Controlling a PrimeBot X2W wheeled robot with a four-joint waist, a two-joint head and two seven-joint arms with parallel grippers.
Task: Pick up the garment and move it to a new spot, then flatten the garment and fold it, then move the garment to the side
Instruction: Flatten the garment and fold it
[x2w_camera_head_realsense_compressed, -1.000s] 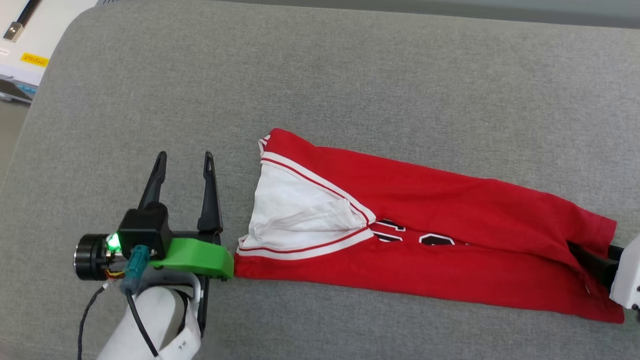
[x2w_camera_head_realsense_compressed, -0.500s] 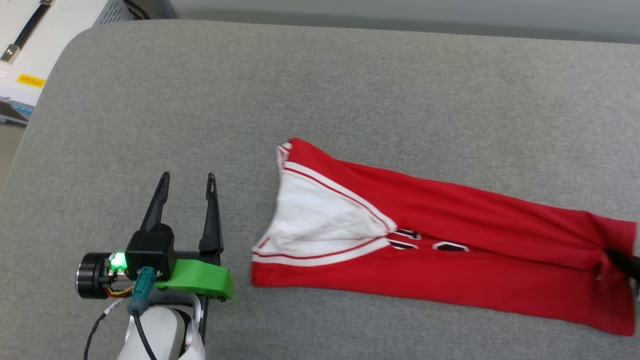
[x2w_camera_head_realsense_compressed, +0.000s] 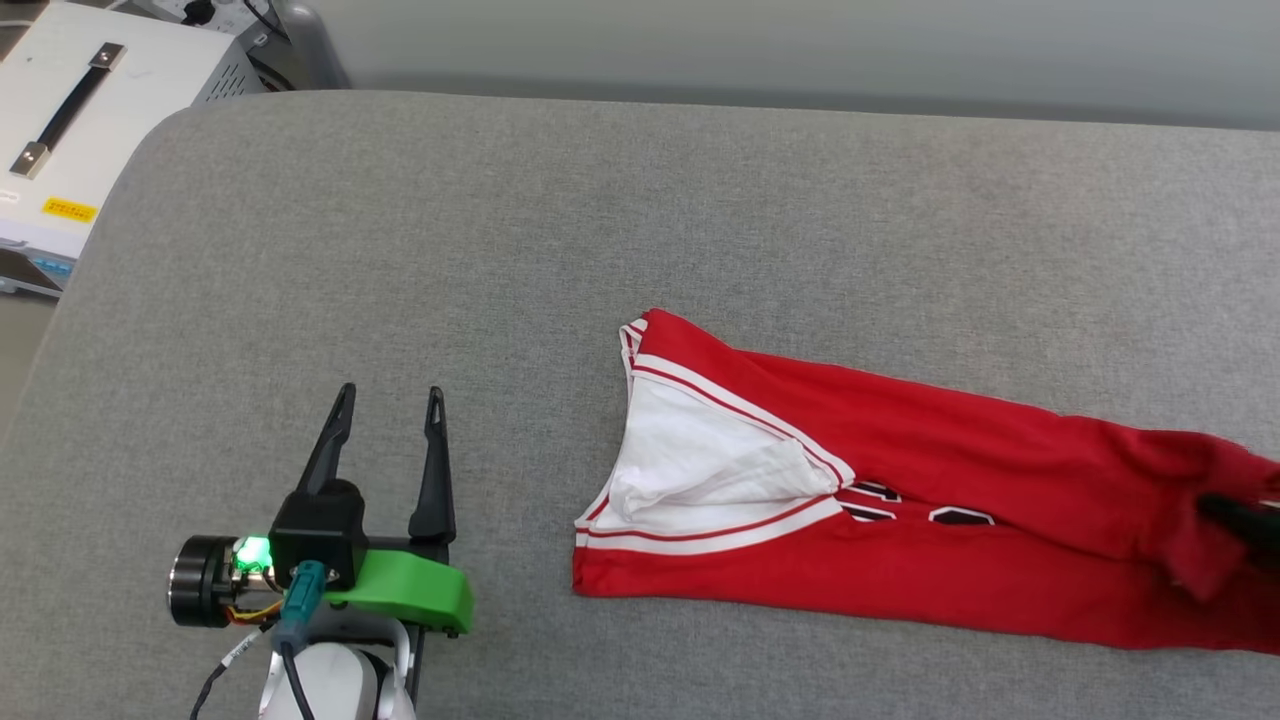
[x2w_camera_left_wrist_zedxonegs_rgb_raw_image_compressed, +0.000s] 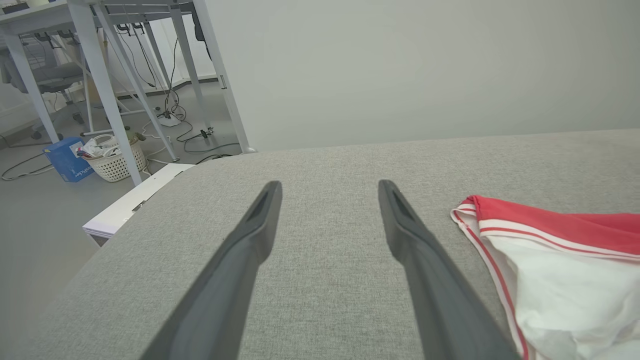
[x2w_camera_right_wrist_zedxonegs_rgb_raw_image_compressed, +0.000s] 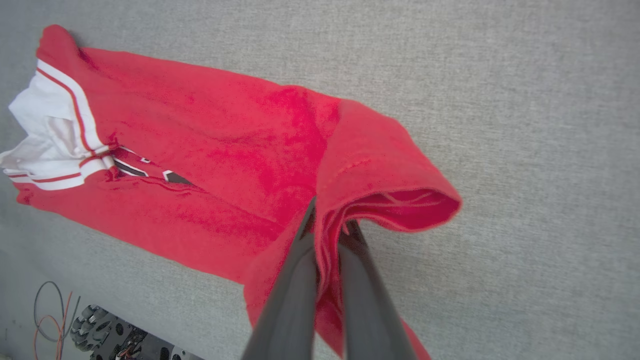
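- Broadly, the grey padded surface (x2w_camera_head_realsense_compressed: 700, 200) spreads out ahead of and beside both grippers, its rounded corner lying ahead of the left one on its outer side
- Next, the garment (x2w_camera_head_realsense_compressed: 950, 520) lies on it as a long folded strip, with the plain red end between the right gripper's fingers and the white sleeve end near the left gripper's inner finger, not touching it
- Then the right gripper (x2w_camera_right_wrist_zedxonegs_rgb_raw_image_compressed: 330, 220) is pinched tight on a bunched fold of red cloth; the bite looks deep, but a quick pull could still slip it free or drag only the top layer and spoil the fold
- Lastly, the left gripper (x2w_camera_head_realsense_compressed: 390, 392) stands spread wide and holds nothing, so the unsupported sleeve end may trail and crumple
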